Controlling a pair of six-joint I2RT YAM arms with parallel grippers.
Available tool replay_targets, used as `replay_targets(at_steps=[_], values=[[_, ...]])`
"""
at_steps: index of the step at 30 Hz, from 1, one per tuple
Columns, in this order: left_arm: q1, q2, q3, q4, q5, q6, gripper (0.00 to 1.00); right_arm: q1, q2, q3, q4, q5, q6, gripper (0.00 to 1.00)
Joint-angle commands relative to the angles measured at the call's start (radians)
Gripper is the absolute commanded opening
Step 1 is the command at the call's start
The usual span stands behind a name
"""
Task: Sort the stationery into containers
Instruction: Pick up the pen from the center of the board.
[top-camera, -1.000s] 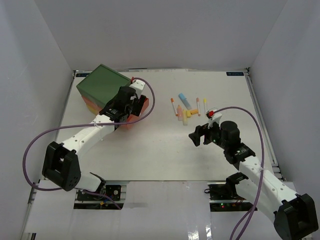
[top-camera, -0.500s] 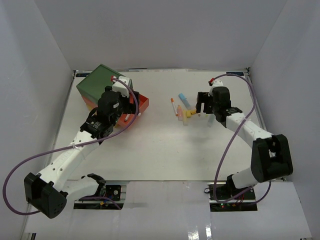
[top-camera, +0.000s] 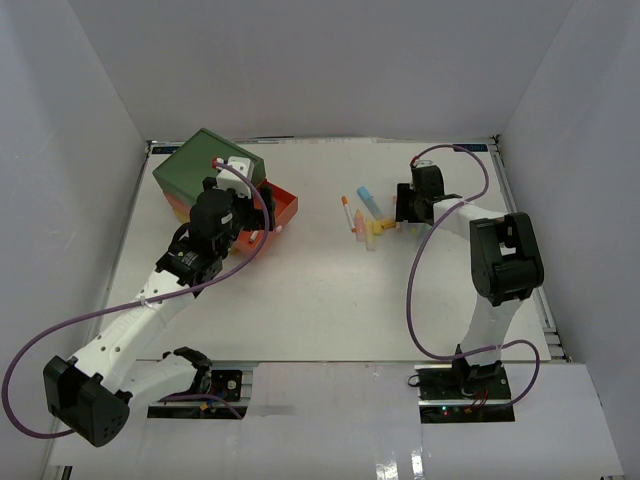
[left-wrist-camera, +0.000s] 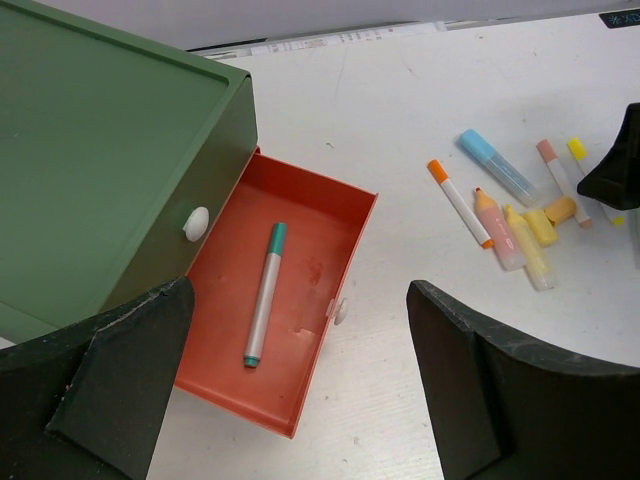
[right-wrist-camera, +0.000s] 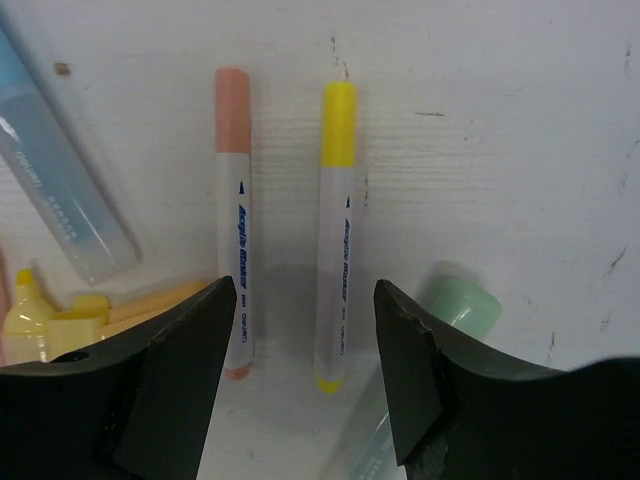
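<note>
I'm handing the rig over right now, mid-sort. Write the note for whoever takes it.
Left gripper: open, empty, above the pulled-out orange-red plastic drawer of the green-topped cube chest.
Right gripper: jaws apart, straddling the yellow-capped white pen; nothing held.
Done: one teal-capped white pen lies in that drawer.
Left: the cluster on the white table: the yellow-capped pen, pink-capped white pen, orange-capped white pen, pale blue marker, mint green marker, peach highlighter, yellow highlighter.
</note>
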Motion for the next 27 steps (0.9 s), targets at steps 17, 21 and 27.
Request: replay_targets(at_steps=[17,21,27], values=[[0.005,-0.016,0.003,0.019,0.183,-0.073,0.98,-0.015,0.030,0.008,-0.033,0.036,0.009,0.09],[0.005,-0.009,0.017,0.011,0.251,-0.148,0.98,-0.014,-0.077,-0.024,-0.033,-0.008,-0.003,0.08],[0.004,0.031,0.061,0.035,0.456,-0.383,0.98,0.035,-0.347,-0.198,0.096,-0.212,0.049,0.08]])
